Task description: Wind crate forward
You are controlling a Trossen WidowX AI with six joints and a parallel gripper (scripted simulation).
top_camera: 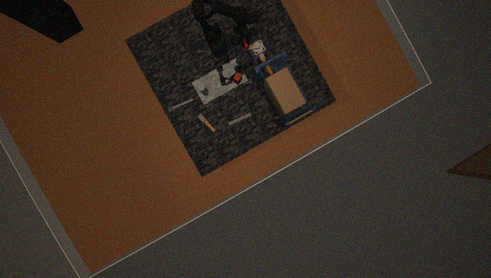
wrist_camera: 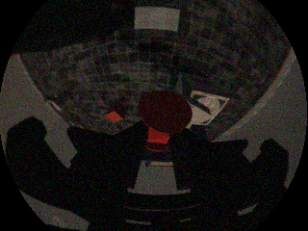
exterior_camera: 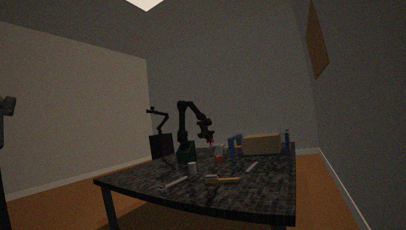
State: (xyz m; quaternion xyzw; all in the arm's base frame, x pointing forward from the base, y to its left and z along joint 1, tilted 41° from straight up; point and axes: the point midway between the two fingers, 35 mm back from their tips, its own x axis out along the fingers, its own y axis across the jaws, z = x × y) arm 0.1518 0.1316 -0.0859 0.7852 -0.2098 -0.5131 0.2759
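Note:
My gripper (top_camera: 244, 39) (exterior_camera: 210, 139) (wrist_camera: 158, 119) is shut on the red grip of the winch handle (top_camera: 245, 44) (wrist_camera: 165, 112), beside the pale winch (top_camera: 260, 46) (exterior_camera: 219, 150) (wrist_camera: 201, 115). The handle's arm appears to reach over the winch; its key and the round hole cannot be made out. The tan crate (top_camera: 285, 91) (exterior_camera: 261, 144) sits flat in the cubby. An orange strap (top_camera: 267, 66) (exterior_camera: 238, 146) runs from it towards the winch, through the blue frame (top_camera: 280, 59) (exterior_camera: 230, 146). A gap shows between crate front and frame.
An orange-red block (top_camera: 237, 77) (exterior_camera: 219, 158) (wrist_camera: 115, 115) stands near the winch. A white cylinder (exterior_camera: 192, 167), a grey rod (top_camera: 182, 104) (exterior_camera: 176, 181), a tan-handled tool (top_camera: 209, 125) (exterior_camera: 228, 179) and a flat bar (top_camera: 239, 119) (exterior_camera: 252, 166) are farther off on the bench.

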